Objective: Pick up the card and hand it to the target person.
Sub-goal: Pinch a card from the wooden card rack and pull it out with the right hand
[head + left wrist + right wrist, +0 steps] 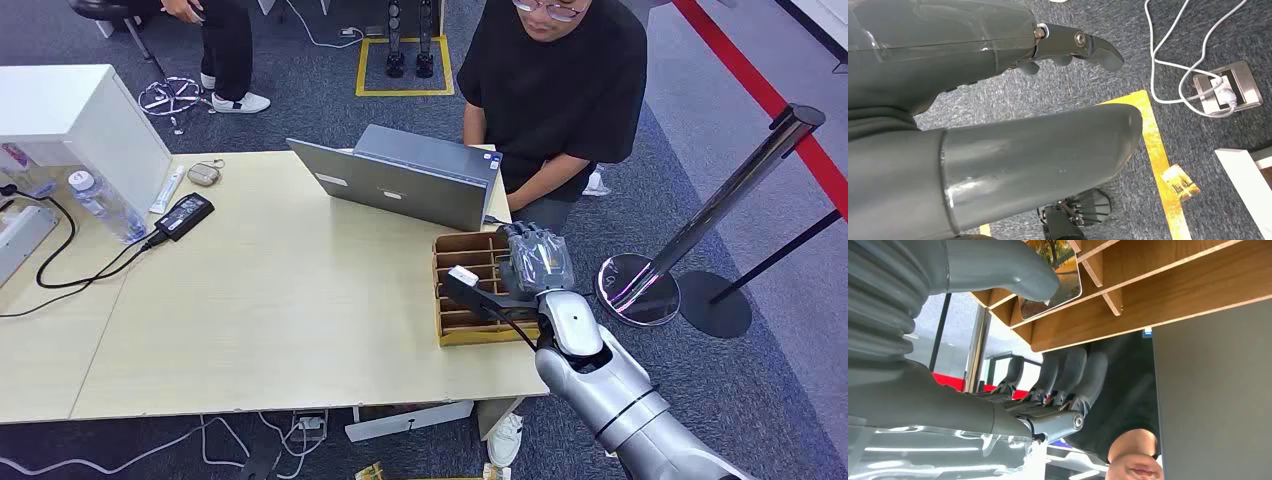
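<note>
Our right hand (537, 262) hovers over the wooden rack (482, 290) at the right edge of the table (280, 320). The card (1052, 277) stands in a slot of this rack, directly beneath the hand, its long axis apparently running along the slot. Our thumb (1013, 270) lies against the card's face; the fingers (1068, 375) hang outside the rack wall, spread apart, so we judge nothing is clamped yet. The person (555, 80) sits just beyond, behind the laptop (410, 180). Our left hand (1073, 47) hangs over the carpet, holding nothing, its spread unclear.
</note>
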Controlling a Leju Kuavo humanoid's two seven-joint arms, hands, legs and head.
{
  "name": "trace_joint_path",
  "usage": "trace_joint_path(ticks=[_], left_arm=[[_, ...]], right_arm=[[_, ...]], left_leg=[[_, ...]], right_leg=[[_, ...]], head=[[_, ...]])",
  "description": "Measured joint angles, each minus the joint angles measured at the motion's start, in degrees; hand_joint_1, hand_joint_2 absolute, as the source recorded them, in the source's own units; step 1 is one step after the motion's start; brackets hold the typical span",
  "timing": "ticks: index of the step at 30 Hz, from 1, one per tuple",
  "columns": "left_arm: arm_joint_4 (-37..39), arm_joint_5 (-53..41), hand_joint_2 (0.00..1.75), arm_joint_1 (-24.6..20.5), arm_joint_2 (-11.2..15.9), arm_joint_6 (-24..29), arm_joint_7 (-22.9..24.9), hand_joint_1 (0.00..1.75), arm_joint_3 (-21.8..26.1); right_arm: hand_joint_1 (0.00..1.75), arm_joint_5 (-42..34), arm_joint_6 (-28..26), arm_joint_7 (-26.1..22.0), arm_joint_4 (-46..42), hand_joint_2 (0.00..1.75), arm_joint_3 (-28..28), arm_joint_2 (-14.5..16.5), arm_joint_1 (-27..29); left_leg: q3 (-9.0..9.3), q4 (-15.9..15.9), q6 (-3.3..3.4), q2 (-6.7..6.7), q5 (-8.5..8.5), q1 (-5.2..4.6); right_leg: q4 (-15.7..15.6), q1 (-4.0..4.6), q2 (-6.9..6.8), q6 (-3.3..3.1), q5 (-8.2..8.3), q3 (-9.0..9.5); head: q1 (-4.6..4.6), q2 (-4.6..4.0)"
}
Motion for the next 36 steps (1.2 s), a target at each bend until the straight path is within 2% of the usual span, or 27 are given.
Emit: trace_joint_path(ticks=[21, 36], left_arm=[[0.0, 0.0, 0.0, 0.0, 0.0, 0.0, 0.2, 0.0, 0.0], [0.0, 0.0, 0.0, 0.0, 0.0, 0.0, 0.5, 0.0, 0.0]], right_arm=[[0.85, -0.1, 0.4, 0.2, 0.7, 1.75, 0.0, 0.0, 0.5], [1.02, -0.1, 0.4, 0.1, 2.3, 1.75, 0.0, 0.1, 0.4]], left_leg=[[-0.01, 0.0, 0.0, 0.0, 0.0, 0.0], [-0.01, 0.0, 0.0, 0.0, 0.0, 0.0]], right_leg=[[0.0, 0.0, -0.01, 0.0, 0.0, 0.0], [0.0, 0.0, -0.01, 0.0, 0.0, 0.0]], head=[[-0.01, 0.01], [-0.01, 0.0]])
